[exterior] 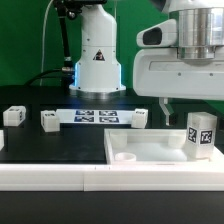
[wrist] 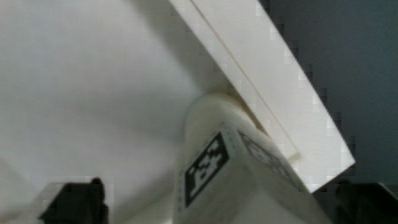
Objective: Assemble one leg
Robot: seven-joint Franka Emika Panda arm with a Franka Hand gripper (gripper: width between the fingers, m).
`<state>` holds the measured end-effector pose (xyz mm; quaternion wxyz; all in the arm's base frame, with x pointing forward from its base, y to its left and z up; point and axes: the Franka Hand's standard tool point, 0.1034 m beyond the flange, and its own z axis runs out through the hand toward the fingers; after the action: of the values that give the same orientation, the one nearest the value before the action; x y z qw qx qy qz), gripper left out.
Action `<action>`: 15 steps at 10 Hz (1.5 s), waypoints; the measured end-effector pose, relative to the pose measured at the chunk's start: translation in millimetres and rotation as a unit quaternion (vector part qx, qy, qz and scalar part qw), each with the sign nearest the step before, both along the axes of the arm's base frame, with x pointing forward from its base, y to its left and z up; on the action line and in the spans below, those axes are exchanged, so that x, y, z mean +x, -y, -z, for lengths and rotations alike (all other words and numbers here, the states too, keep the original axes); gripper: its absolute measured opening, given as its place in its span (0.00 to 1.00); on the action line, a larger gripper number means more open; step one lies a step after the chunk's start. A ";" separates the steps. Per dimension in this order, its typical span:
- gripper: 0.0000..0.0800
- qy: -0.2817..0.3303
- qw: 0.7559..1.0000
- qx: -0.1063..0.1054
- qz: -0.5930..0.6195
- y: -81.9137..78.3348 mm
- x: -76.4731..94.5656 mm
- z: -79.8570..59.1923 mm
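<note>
A large flat white panel (exterior: 150, 150) lies at the front right of the table. One leg (exterior: 200, 135), a short white square post with black-and-white tags, stands upright on the panel's corner at the exterior view's right. My gripper (exterior: 190, 110) hangs just above it, open, with one finger (exterior: 165, 108) clear of the leg's side. In the wrist view the leg (wrist: 231, 170) stands between the two dark fingers (wrist: 75, 200), beside the panel's raised edge (wrist: 267, 90). A gap shows between that finger and the leg.
Three more legs lie on the black table: two at the exterior view's left (exterior: 14, 116) (exterior: 48, 120) and one behind the panel (exterior: 140, 119). The marker board (exterior: 95, 116) lies in front of the robot base (exterior: 97, 60).
</note>
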<state>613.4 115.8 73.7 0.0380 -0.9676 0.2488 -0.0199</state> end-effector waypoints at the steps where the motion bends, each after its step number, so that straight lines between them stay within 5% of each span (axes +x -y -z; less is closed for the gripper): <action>1: 0.81 -0.002 0.999 -0.004 -0.038 -0.4 1.0 1.4; 7: 0.81 0.007 0.968 -0.028 -0.250 1.1 6.8 -3.2; 11: 0.78 0.023 0.958 -0.036 -0.285 1.1 9.4 -3.1; 12: 0.55 0.022 0.958 -0.036 -0.285 1.2 9.4 -2.9; 13: 0.55 0.022 0.959 -0.035 -0.279 0.9 9.3 -2.8; 14: 0.36 0.022 0.961 -0.035 -0.273 1.2 9.2 -2.5; 15: 0.36 0.022 0.961 -0.035 -0.273 1.4 9.2 -2.4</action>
<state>622.6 114.4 76.1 0.0137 -0.9988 -0.0265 -0.0384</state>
